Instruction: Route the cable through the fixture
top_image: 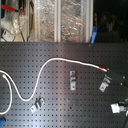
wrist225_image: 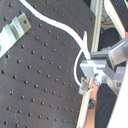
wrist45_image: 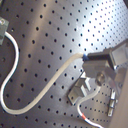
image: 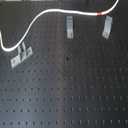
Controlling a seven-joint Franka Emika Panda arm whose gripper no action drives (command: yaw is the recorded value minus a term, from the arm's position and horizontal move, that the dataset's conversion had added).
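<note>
Cable [image: 55, 12] thin, white, curving over perforated black board [image: 75, 90]; tool [wrist45_image: 97, 67] pinching cable.

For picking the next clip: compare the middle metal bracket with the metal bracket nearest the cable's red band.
The middle metal bracket stands clear of the white cable; the bracket nearest the red band lies right below it. In the first exterior view, the middle one sits upright, the other tilted. Both are small grey clips on the black pegboard.

A: Are you seeing any text, label or number in these views?

B: No, nothing is showing that I can read. The black desk [image: 75, 95] is carrying only rows of holes, the metal brackets [image: 70, 26] are looking plain, and the shelf things behind it in the second exterior view are too blurred.
</note>
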